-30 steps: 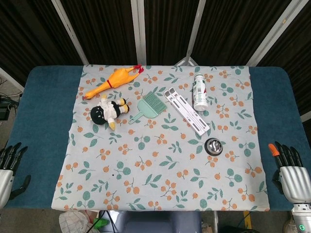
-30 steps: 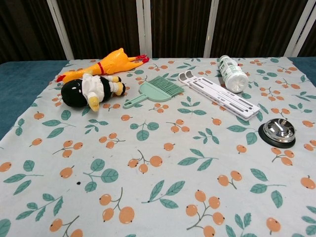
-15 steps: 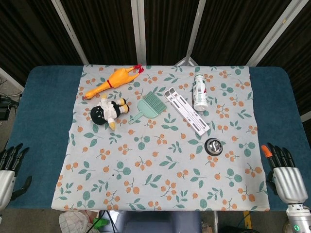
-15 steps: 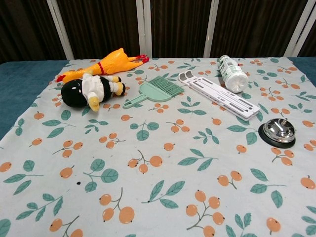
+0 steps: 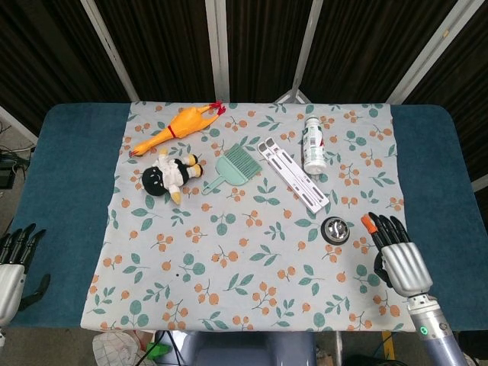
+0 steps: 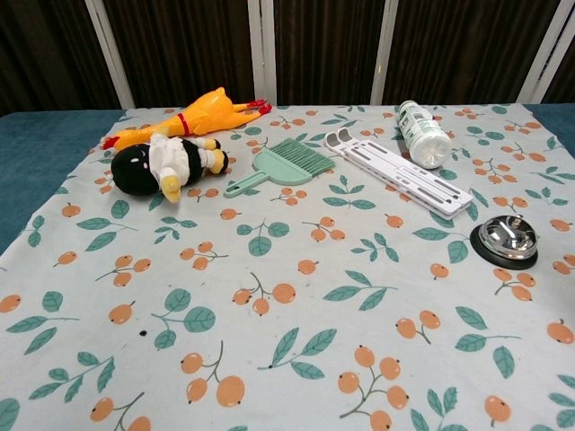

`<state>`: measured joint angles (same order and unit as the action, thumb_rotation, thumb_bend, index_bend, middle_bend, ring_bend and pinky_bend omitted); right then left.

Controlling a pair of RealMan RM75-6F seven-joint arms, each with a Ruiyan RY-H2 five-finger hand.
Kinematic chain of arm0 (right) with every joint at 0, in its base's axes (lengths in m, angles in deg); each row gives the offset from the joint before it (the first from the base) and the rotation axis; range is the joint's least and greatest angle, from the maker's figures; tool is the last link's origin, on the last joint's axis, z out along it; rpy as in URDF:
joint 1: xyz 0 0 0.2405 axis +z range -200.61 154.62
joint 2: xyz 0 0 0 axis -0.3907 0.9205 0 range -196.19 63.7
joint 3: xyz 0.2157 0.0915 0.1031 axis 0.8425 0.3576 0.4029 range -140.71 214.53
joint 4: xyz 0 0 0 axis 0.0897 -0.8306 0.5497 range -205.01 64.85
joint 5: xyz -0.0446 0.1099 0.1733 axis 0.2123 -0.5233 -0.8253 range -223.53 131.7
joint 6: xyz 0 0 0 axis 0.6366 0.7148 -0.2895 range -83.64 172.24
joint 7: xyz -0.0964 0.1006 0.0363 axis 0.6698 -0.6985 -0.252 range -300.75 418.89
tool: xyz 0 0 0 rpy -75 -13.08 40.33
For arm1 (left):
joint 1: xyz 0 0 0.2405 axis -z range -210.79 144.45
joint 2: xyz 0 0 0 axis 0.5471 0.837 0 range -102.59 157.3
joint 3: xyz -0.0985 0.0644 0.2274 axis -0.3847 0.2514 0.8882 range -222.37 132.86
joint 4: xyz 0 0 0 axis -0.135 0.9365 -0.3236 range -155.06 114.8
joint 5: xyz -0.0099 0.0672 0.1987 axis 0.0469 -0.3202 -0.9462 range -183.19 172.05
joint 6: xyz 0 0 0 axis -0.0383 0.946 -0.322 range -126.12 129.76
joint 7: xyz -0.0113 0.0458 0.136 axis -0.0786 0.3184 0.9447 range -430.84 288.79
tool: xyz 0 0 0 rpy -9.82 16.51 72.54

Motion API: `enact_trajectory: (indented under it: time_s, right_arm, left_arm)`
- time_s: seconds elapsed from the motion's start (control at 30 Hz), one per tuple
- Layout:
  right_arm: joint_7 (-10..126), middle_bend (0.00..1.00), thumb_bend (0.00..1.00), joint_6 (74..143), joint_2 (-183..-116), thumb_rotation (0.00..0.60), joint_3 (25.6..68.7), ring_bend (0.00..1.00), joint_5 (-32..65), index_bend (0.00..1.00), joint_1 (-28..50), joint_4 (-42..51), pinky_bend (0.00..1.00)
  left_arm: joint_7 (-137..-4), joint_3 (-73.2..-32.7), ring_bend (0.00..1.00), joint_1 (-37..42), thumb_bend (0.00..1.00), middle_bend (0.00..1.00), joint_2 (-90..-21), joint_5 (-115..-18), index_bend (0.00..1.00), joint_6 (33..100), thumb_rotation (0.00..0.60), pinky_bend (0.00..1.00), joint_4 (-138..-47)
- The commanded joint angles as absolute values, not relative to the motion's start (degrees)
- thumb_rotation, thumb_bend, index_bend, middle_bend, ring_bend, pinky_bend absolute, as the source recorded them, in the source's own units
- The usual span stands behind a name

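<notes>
In the head view my right hand (image 5: pixel 396 255) hovers over the patterned cloth (image 5: pixel 229 252) at its front right, fingers apart and holding nothing. A silver desk bell (image 5: pixel 335 229) (image 6: pixel 508 240) sits just to its left, apart from it. My left hand (image 5: pixel 14 263) is at the table's front left edge, off the cloth, fingers spread and empty. Neither hand shows in the chest view.
Toward the back of the cloth lie a yellow rubber chicken (image 5: pixel 177 126) (image 6: pixel 189 115), a black-and-white plush doll (image 5: pixel 169 174) (image 6: pixel 163 163), a green hand brush (image 5: pixel 232 168) (image 6: pixel 286 166), a white slotted rack (image 5: pixel 293 175) (image 6: pixel 400 172) and a white bottle (image 5: pixel 313 144) (image 6: pixel 422 133) on its side. Blue tabletop (image 5: pixel 69 168) borders the cloth.
My right hand has moved left from the blue table edge onto the cloth, closer to the bell. The left hand has barely shifted. The objects have not moved.
</notes>
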<state>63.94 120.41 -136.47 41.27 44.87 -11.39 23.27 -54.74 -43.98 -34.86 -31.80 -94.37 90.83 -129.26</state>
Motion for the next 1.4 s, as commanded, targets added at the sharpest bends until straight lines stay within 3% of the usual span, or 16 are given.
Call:
enact_trajectory:
  time_s: [0.03, 0.63, 0.93, 1.4]
  right_arm:
    - [64.47, 0.00, 1.00, 117.16, -138.94, 0.600, 43.67, 0.00, 42.05, 0.00, -8.41, 21.82, 0.00]
    - [60.91, 0.00, 1.00, 108.95, -152.51, 0.600, 44.91, 0.00, 37.37, 0.00, -0.35, 8.73, 0.00]
    - [61.44, 0.00, 1.00, 107.22, -158.69, 0.600, 43.61, 0.00, 37.31, 0.00, 1.85, -1.40, 0.00]
    - [56.95, 0.00, 1.00, 105.62, -164.66, 0.600, 40.86, 0.00, 37.92, 0.00, 2.65, -9.89, 0.00]
  left_arm:
    - [-54.71, -44.02, 0.00, -34.85, 0.52, 0.00, -31.75, -94.40, 0.09, 90.90, 0.600, 0.00, -129.26]
    - [-54.79, -44.64, 0.00, -34.76, 0.52, 0.00, -31.71, -92.84, 0.09, 91.04, 0.600, 0.00, -128.98]
    - [-55.26, -44.86, 0.00, -34.72, 0.52, 0.00, -31.49, -92.27, 0.09, 91.09, 0.600, 0.00, -128.83]
    - [-54.34, -44.94, 0.00, -34.38, 0.52, 0.00, -31.81, -91.54, 0.09, 90.54, 0.600, 0.00, -128.89]
